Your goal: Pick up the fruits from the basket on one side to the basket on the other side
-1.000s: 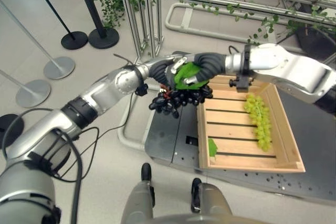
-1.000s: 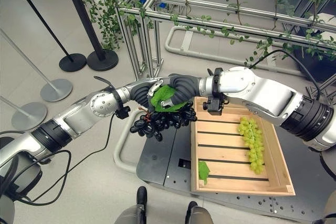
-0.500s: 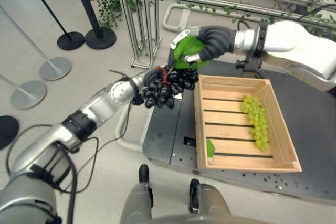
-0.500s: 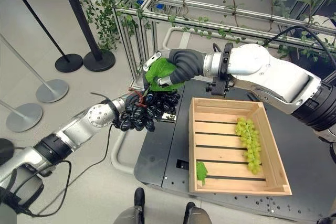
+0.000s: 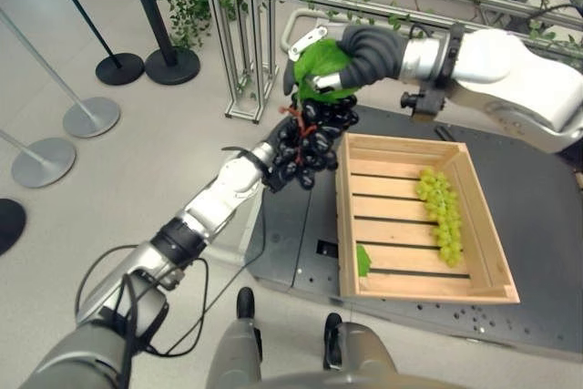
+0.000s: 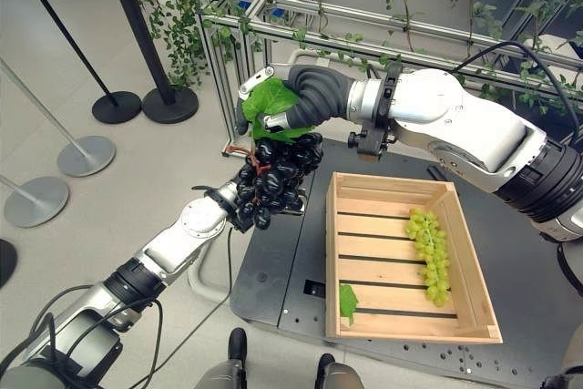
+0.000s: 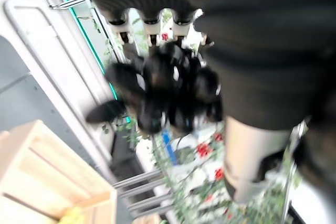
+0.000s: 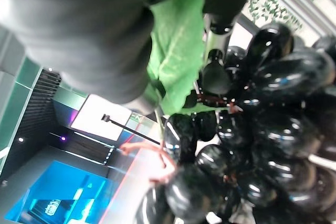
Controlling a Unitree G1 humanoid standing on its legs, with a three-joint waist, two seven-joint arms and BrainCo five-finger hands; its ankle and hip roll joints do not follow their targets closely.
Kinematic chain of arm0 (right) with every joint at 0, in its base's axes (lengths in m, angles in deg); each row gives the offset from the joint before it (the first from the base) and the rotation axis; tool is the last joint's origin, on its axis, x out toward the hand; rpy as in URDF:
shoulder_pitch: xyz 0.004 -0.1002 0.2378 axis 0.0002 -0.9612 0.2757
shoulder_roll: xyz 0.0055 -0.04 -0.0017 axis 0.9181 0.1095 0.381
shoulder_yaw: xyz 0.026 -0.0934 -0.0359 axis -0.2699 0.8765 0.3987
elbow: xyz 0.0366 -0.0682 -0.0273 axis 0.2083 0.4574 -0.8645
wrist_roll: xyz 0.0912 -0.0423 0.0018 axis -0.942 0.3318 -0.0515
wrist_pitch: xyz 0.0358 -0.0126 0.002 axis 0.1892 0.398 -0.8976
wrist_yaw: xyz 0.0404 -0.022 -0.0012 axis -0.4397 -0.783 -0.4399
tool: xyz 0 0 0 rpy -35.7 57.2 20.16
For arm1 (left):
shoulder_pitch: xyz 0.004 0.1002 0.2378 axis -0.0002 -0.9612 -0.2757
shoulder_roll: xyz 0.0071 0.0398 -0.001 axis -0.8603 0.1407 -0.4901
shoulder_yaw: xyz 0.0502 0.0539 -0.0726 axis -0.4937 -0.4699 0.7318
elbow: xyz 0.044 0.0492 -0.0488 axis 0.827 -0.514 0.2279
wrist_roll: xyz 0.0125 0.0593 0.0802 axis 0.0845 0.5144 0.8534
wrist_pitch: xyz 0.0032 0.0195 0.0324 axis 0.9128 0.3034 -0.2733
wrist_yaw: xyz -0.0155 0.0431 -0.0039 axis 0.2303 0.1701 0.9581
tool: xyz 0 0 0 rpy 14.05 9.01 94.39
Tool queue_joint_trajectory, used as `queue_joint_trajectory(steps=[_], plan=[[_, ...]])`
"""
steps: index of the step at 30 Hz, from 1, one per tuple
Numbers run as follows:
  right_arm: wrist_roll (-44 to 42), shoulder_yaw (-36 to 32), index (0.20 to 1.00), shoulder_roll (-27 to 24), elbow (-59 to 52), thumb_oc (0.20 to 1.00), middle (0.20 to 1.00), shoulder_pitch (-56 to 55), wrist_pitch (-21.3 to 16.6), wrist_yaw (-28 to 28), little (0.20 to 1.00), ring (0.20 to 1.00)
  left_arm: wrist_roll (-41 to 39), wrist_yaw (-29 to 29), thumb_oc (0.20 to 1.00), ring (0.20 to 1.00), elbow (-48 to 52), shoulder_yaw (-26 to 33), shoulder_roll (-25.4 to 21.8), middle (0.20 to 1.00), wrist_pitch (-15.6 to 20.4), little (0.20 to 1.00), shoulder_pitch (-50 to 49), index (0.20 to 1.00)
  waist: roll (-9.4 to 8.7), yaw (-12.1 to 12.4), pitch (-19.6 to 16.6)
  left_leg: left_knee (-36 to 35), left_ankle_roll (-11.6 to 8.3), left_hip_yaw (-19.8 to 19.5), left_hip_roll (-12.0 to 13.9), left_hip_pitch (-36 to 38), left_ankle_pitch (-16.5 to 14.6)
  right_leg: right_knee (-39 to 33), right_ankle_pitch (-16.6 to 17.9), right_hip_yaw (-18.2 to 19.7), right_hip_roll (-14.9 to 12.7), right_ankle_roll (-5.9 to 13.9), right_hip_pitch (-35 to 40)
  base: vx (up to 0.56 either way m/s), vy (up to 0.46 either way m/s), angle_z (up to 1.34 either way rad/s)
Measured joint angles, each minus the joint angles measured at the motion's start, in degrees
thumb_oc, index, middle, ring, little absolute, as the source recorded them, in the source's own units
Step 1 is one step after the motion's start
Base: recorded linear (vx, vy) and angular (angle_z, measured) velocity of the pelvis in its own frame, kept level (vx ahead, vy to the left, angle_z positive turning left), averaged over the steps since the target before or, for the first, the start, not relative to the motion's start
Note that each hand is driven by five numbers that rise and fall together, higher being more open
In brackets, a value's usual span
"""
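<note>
Hanging from right hand fingers, black grapes; left hand beneath.

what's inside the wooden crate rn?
Inside the wooden crate: a green grape bunch along its right side and one loose green leaf at the near left corner. The dark grape bunch hangs outside it, from the right hand.
</note>
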Motion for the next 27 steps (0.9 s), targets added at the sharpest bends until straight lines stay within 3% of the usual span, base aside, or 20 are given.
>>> queue_joint_trajectory(steps=[22, 27], plan=[[0.0, -7.3, 0.200, 3.9, 0.4, 0.200, 0.200, -10.4, 0.2, 1.9, 0.200, 0.200, -3.9, 3.5, 1.000, 1.000, 1.9, 4.6, -0.1, 1.000, 0.0, 1.000, -4.3, 1.000, 0.15, 0.0, 0.1, -0.1, -0.04, 0.1, -0.1, 0.0, -0.1, -0.2, 0.0, 0.0, -0.1, 0.00, 0.0, 0.00, 0.000, 0.00], [0.0, -10.5, 0.200, 7.0, 0.7, 0.200, 0.200, -14.5, 0.2, 2.1, 0.200, 0.200, -3.8, 3.9, 1.000, 1.000, 1.9, 4.6, 0.1, 1.000, 0.0, 1.000, -4.4, 1.000, 0.30, 0.0, 0.2, -0.1, -0.02, 0.2, -0.1, 0.0, -0.2, -0.2, 0.0, 0.1, -0.1, 0.00, 0.0, 0.00, 0.000, 0.00]])
